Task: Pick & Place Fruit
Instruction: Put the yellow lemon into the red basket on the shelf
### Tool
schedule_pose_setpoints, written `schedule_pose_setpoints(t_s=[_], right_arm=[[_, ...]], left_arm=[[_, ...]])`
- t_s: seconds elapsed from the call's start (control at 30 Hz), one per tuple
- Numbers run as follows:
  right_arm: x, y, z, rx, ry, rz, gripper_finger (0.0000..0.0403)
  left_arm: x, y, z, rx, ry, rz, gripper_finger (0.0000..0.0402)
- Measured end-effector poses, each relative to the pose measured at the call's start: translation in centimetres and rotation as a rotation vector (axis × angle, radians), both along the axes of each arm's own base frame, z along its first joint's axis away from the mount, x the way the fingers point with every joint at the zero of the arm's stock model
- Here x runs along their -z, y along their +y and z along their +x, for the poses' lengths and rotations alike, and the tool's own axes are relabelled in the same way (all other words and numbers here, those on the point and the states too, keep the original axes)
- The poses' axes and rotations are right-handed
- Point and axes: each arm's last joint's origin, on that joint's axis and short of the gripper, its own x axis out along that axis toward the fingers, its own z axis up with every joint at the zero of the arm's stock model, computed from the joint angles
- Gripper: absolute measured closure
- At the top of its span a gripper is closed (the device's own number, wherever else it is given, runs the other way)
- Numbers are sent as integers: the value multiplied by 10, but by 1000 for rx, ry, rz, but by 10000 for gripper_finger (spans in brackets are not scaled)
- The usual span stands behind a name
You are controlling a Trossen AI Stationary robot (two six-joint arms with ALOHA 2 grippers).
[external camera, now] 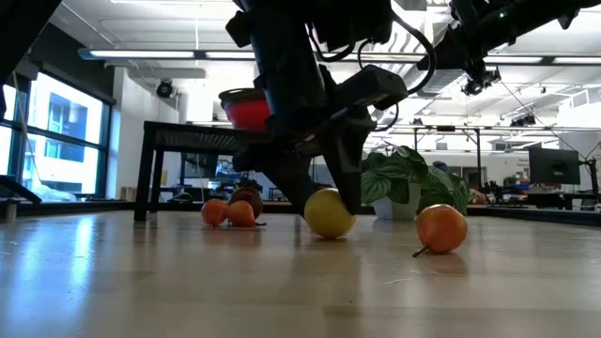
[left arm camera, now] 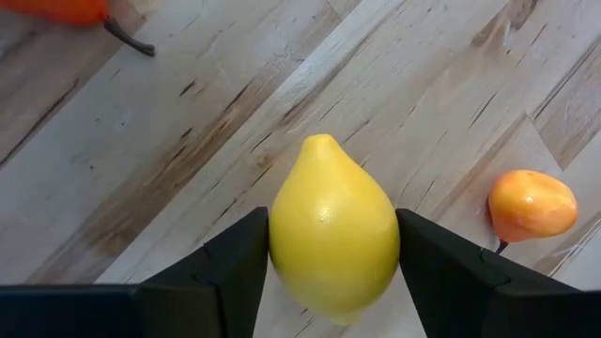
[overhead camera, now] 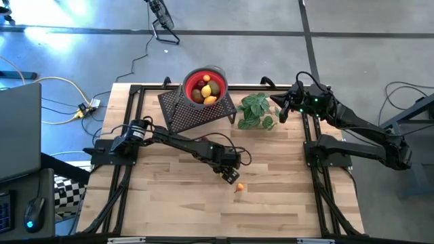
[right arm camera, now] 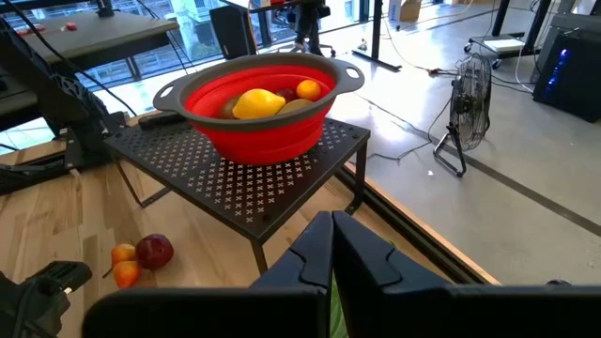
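1. Two arms in view; I'm working the left one. Left gripper (overhead camera: pixel 231 175) is down at mid-table, fingers (left arm camera: pixel 235 258) either side of a smooth yellow plastic lemon (left arm camera: pixel 333 235), pinching it at its widest part.
2. Key relation: the lemon's long axis points straight out ahead of the fingers, so they squeeze across the short axis. Looks like a sound grip for a lift.
3. Lemon sits on the wooden tabletop (overhead camera: pixel 285 203), not yet raised in the low view.
4. Small orange fruit with a stem (external camera: pixel 440 228) lies just beside the gripper; left arm is nearer to it.
5. Drop target, I judge: red collapsible bowl (overhead camera: pixel 205 86) on the black perforated metal stand (overhead camera: pixel 190 114), already holding fruit.
6. Right gripper (overhead camera: pixel 283 112) waits at the far right by the green leafy plant (overhead camera: pixel 258 110), fingers pressed together, holding nothing.
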Motion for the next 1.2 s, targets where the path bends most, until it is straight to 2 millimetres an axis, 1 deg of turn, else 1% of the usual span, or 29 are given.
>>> schedule_pose_setpoints(t_s=[0.3, 0.4, 0.47, 0.53, 0.6, 0.67, 0.73, 0.83, 0.9, 0.97, 1.03, 1.1, 1.2], right_arm=[[0, 0, 0, 0, 0, 0, 400], [0, 0, 0, 0, 0, 0, 400], [0, 0, 0, 0, 0, 0, 400], [0, 0, 0, 1, -1, 0, 400], [0, 0, 0, 0, -1, 0, 400], [0, 0, 0, 1, -1, 0, 400], [0, 0, 0, 1, 0, -1, 400], [0, 0, 0, 1, -1, -1, 401], [0, 0, 0, 0, 0, 0, 401], [0, 0, 0, 1, -1, -1, 401], [0, 0, 0, 0, 0, 0, 401], [0, 0, 0, 0, 0, 0, 401], [0, 0, 0, 0, 0, 0, 401]], left_arm=[[0, 0, 0, 33, -1, 14, 193], [-10, 0, -2, 40, 0, 19, 194], [-20, 0, -1, 53, -11, 24, 194], [-31, 1, -5, 68, 21, 38, 194], [-44, 1, -1, 80, -11, 48, 194], [-62, 2, -7, 95, 14, 80, 194], [-82, 3, -5, 98, -36, 117, 194], [-109, 7, -13, 86, -4, 189, 194], [-130, 11, -13, 67, -39, 222, 194], [-150, 14, -21, 55, -19, 254, 194], [-170, 17, -22, 32, -76, 287, 194], [-185, 22, -28, 9, -73, 322, 194], [-211, 29, -35, -37, -125, 376, 194]])
